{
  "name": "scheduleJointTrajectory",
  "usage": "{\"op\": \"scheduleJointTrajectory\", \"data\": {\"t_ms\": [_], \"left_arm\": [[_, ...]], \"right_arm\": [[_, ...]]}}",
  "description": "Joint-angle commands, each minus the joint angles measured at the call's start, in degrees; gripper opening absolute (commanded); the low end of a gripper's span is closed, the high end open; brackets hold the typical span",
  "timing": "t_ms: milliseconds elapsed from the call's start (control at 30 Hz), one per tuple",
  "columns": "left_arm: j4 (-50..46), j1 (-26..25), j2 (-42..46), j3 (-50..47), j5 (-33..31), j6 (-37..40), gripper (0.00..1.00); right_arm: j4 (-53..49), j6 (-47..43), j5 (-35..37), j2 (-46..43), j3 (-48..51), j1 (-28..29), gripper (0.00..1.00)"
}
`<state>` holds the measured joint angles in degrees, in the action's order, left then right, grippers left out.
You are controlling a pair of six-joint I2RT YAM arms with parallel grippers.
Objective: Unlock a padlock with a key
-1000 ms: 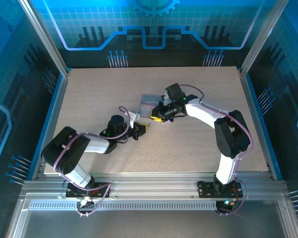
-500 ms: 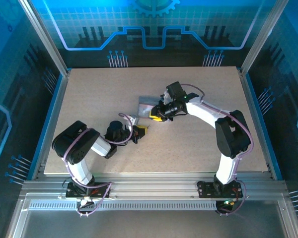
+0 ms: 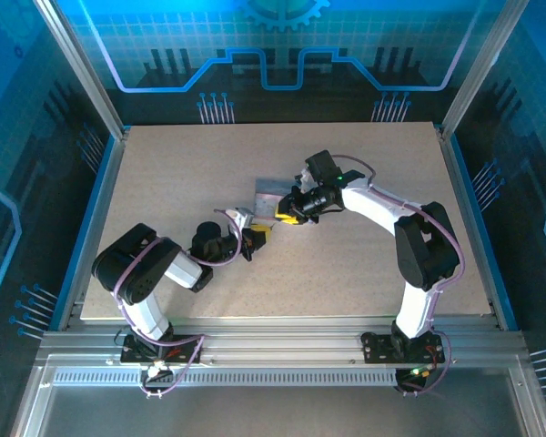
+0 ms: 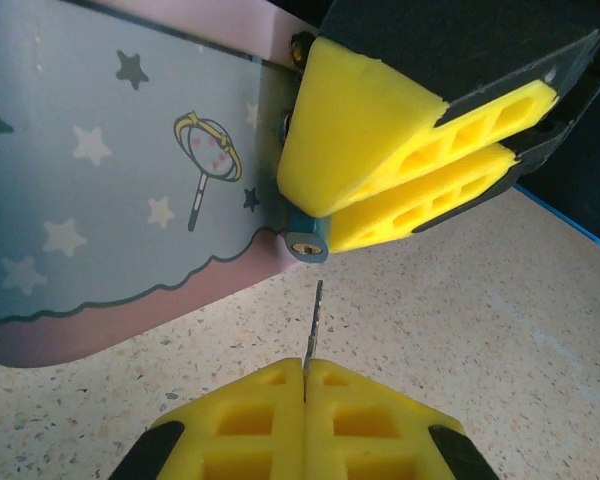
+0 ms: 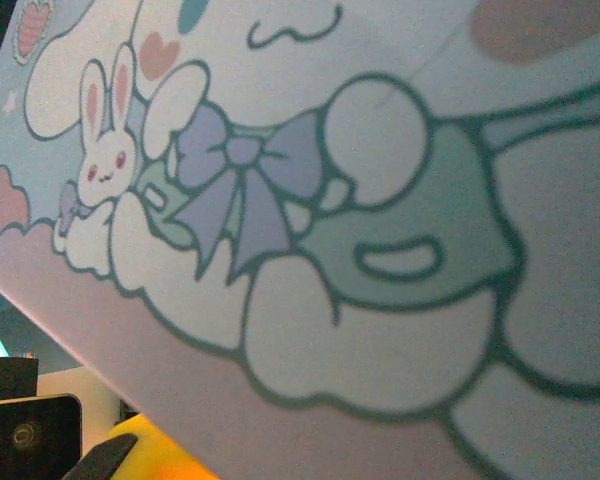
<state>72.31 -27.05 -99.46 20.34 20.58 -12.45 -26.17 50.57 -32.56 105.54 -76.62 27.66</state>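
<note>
Plainly, this is the lining-up step. The left claw (image 4: 305,378) is clamped tight on the key (image 4: 312,322), pinching it by the head so the thin blade stands clear of the yellow pads and points at the padlock (image 4: 305,245). The padlock sits just beyond the blade's tip, with a small gap between them and its keyhole face turned toward the key. The right claw (image 4: 318,208) has its two pads nearly together on the padlock's upper part (the shackle itself is hidden behind them), which looks meant to steady the lock against the push of the key. The lock sits right against the edge of the tin (image 4: 100,170), over the speckled table (image 4: 460,320). Blade and keyhole look close to in line, so the next move is likely a short, straight advance. A slight tilt could make the blade glance off the lock's face.
</note>
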Motion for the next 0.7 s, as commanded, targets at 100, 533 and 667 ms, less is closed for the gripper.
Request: {"op": "scheduleJointTrajectory", "data": {"t_ms": [100,533,667], "left_arm": [[0.92,0.22,0.93,0.92,0.65,1.37,0.00],[-0.86,0.16,0.58,3.18,1.21,0.77,0.00],[-1.30,0.19,-0.17,4.02,1.53,0.29,0.00]], "right_arm": [[-0.37,-1.08,-3.13,-2.30,-2.04,-0.84,0.00],[-0.30,-1.45,-3.97,-2.83,-1.34,-0.85,0.00],[-0.19,-1.44,-4.27,-3.01,-1.27,-0.86,0.00]]}}
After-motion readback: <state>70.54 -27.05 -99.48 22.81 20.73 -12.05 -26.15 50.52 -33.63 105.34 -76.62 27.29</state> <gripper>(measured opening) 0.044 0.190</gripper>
